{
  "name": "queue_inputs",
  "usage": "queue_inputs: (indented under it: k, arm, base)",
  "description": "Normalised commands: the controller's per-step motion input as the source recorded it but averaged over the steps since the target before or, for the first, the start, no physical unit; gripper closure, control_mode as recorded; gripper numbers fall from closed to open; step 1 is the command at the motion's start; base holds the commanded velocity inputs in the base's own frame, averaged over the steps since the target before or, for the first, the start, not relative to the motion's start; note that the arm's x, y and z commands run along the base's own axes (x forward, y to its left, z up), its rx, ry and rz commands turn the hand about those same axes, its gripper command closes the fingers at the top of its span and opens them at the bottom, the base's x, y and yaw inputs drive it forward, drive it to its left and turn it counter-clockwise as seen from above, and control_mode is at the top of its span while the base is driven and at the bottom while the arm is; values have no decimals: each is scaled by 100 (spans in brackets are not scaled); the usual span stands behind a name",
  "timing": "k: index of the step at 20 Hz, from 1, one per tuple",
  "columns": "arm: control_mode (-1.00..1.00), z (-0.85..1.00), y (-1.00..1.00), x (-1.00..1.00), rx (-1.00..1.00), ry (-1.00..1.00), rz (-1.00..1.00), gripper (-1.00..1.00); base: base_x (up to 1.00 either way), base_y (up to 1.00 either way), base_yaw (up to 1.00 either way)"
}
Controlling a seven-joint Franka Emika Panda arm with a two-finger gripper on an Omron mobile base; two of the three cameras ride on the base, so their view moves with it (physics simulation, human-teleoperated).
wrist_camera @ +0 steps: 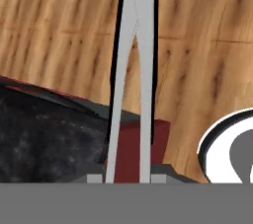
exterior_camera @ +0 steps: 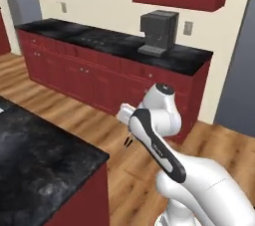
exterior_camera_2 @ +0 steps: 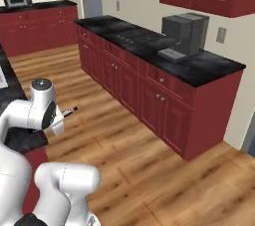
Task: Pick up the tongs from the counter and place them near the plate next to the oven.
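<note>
A red-cabinet kitchen with wood floor (exterior_camera: pixel 60 105) surrounds the black marbled counter (exterior_camera: pixel 35 165). The white arm's gripper (exterior_camera: pixel 128 142) is closed on the tongs (wrist_camera: pixel 132 70), carried above the floor beside the counter's corner. Transport is underway; next it must find the plate.

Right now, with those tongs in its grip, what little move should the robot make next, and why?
Probably carry on toward the plate and oven. The gripper is shut on the tongs, which hang over bare wood floor beside the counter, with no plate visible in the base views.
</note>
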Motion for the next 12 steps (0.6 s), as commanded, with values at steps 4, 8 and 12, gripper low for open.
queue_inputs:
  k: [4,8,12]
  arm:
    - [100,0,0,0,0,0,0,100]
    - [100,0,0,0,0,0,0,100]
    - [100,0,0,0,0,0,0,100]
  base:
    - [7,0,-83]
    - [37,-5,-11]
    - [63,-22,5]
